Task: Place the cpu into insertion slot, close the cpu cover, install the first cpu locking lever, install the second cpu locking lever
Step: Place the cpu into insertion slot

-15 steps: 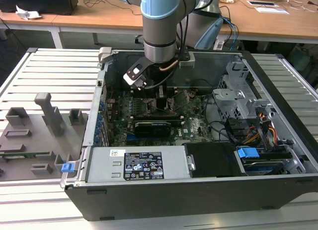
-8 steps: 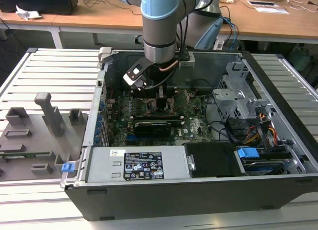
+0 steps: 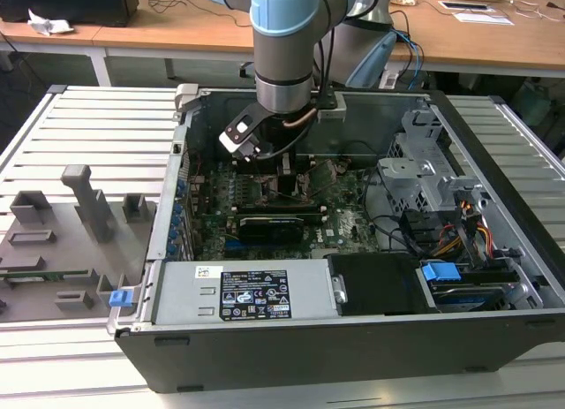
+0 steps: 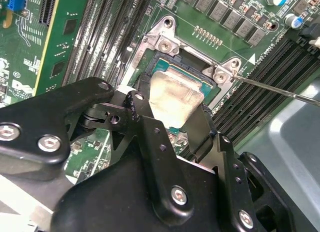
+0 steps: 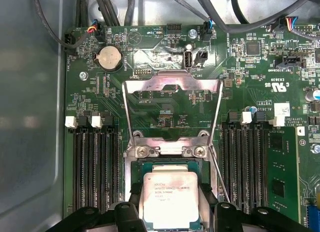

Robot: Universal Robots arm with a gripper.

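The cpu (image 5: 170, 199), a square chip with a silver top, sits between my gripper's (image 5: 171, 206) black fingers (image 5: 134, 204), right at the insertion slot (image 5: 129, 176). In the second wrist view the cpu (image 4: 175, 97) hangs over the slot's dark frame (image 4: 182, 56), held on both sides by the gripper (image 4: 172, 105); I cannot tell whether it is fully seated. The cpu cover (image 5: 170, 84) is swung open, lying back over the board. A thin locking lever (image 4: 280, 89) stands out beside the slot. In the exterior view the gripper (image 3: 287, 181) reaches down into the computer case.
Long black memory slots (image 5: 95, 167) run along both sides of the socket. A black expansion card (image 3: 269, 223) lies across the board nearer the power supply (image 3: 256, 294). The drive cage (image 3: 433, 175) and cables are at the exterior view's right. Grey fixtures (image 3: 84, 201) stand outside the case.
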